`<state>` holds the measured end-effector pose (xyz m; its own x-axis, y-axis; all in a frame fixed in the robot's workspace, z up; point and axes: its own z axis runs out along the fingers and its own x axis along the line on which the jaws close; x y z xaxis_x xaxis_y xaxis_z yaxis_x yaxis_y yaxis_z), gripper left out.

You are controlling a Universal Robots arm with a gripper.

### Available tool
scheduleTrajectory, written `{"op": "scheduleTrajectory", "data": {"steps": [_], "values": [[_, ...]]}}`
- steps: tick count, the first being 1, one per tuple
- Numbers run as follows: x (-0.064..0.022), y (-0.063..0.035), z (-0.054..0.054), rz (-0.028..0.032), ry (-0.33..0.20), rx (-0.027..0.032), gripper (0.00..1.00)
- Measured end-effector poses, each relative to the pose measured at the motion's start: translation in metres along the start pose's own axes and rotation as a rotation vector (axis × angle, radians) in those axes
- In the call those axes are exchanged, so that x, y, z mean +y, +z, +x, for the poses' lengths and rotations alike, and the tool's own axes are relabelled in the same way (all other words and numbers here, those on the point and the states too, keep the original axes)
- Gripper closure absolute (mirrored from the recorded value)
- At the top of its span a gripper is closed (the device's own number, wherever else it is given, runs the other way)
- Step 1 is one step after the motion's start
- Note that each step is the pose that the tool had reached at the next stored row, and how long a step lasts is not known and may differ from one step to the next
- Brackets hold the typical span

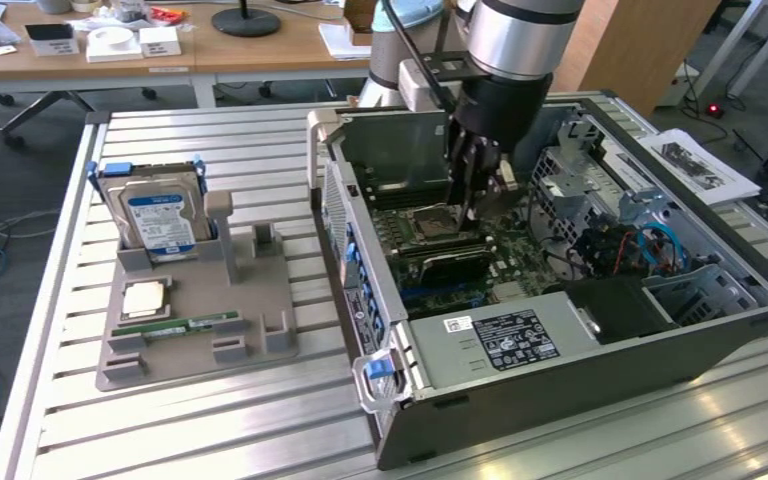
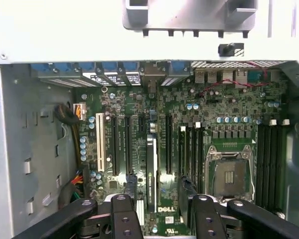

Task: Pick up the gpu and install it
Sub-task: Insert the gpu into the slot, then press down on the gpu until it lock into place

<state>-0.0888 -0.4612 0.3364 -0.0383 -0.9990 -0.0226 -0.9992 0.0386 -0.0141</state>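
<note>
Jaws released, spread above the green motherboard (image 2: pixel 229 114). Between them, edge-on in a motherboard slot, stands the thin green gpu (image 2: pixel 151 169), seemingly seated. It looks light, stiff and fragile; grip its edges.

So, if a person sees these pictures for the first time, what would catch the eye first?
Probably the robot arm reaching down into the open computer case, its open gripper hanging just above the green motherboard near the empty CPU socket. Next, the grey holder tray on the slatted table, at the exterior view's left, with a hard drive standing upright in it and a memory stick lying flat.
</note>
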Motion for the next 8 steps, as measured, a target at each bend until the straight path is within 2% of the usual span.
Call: {"op": "scheduleTrajectory", "data": {"steps": [8], "values": [[0.0000, -0.0005, 0.0000, 0.0004, 0.000, -0.0001, 0.54]]}}
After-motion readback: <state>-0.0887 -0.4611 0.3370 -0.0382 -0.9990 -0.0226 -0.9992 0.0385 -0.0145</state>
